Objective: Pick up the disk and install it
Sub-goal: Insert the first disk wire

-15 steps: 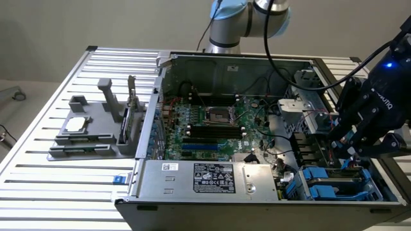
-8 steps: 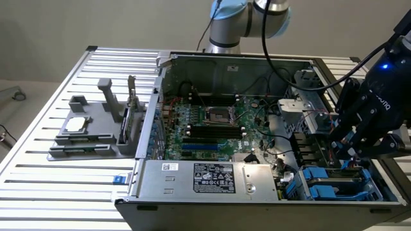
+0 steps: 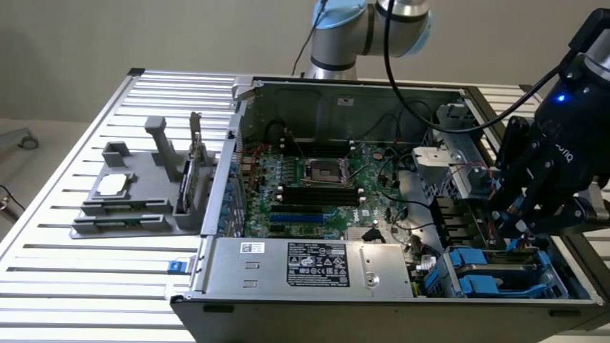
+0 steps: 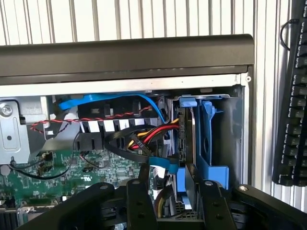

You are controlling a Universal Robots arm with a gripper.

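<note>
The table (image 3: 86, 246) is a bed of pale ribbed metal slats running across the exterior view, with a plain beige wall behind it and the silver-and-blue base of the robot arm (image 3: 336, 36) standing at the far edge, at about twelve o'clock. An open computer case (image 3: 381, 307) takes up most of the table. Inside it lie a green motherboard (image 3: 315, 189) with an empty processor socket near its centre, and a grey power supply (image 3: 305, 266) with a white label along the near wall, at six o'clock.

At nine o'clock from the case stands a grey parts holder (image 3: 128, 204) carrying a small square silver chip (image 3: 113, 184) lying flat and a thin dark card (image 3: 196, 161) set upright.

The black end effector (image 3: 519, 221) hangs at the exterior view's right, at about three o'clock, just above the case's near right corner. Its fingers (image 4: 139, 201) stand apart and hold nothing.

The disk (image 3: 501, 275) sits in the drive bay at the case's near right corner, at about five o'clock in the exterior view, just below the end effector. In the wrist view it stands on edge in the bay, its dark side and blue rails (image 4: 208, 143) showing against the case wall. Red, yellow and black wires (image 4: 153, 134) and a blue ribbon cable (image 4: 120, 99) bunch up just beside it. Whether the disk is fully seated cannot be told.

A black keyboard (image 4: 292, 110) lies on the slats beside the case in the wrist view.
</note>
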